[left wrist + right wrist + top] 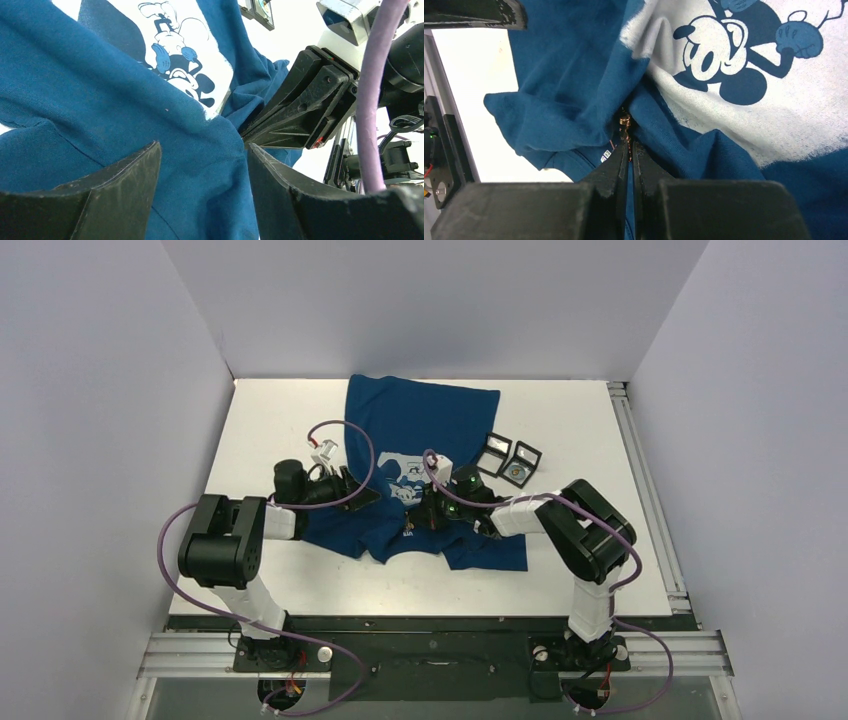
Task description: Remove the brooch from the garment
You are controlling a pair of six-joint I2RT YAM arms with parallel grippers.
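From above, both arms are reaching inward from the lower corners with elbows bent, meeting over the blue T-shirt [420, 420] lying rumpled mid-table [270, 420]; the left pincer [365, 493] is pointing right and the right pincer [425, 515] left, at the shirt's lower middle; two small boxes [510, 460] are sitting right of the shirt.

The left wrist camera is showing its own jaws standing apart over bunched cloth, gripping nothing; the right pincer's closed tips are nipping a fold below the mouse print [185, 55]; a purple cable [375, 90] is crossing the right side, hiding part of that arm.

The right wrist camera is showing the brooch [625, 121]; it is small and gold-coloured, sitting in a crease at frame centre, with the jaws pressed shut on it; the left pincer's finger [474, 12] is showing at the upper left.
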